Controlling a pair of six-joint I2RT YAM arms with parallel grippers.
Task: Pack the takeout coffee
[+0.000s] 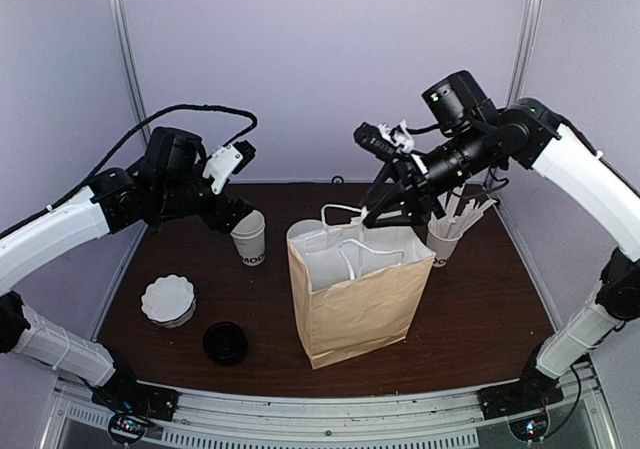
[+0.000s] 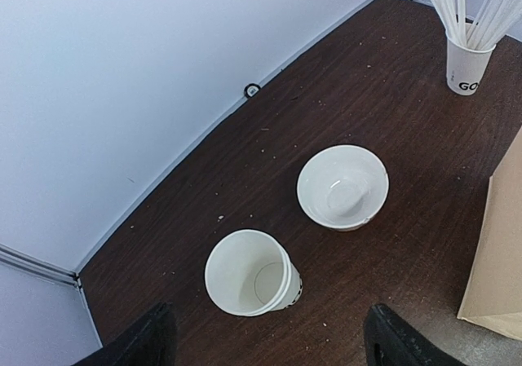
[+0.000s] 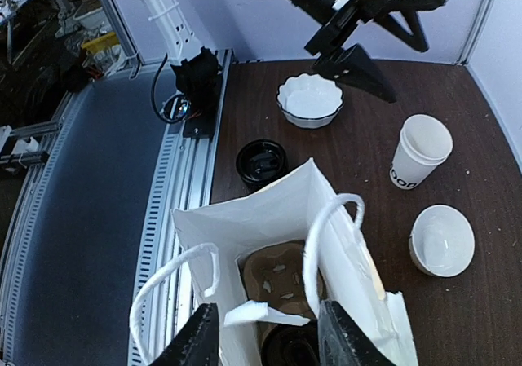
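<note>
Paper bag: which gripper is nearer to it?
Right. The right gripper hangs just over the open mouth of the paper bag, by its handles; the left gripper is off on the left side, over the lidless white cup.

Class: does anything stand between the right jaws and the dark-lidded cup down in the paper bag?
Only a little. The right gripper hangs over the open mouth of the bag, the dark-lidded cup just below its parted jaws. A white flap of the bag's rim juts across the gap above it.
</note>
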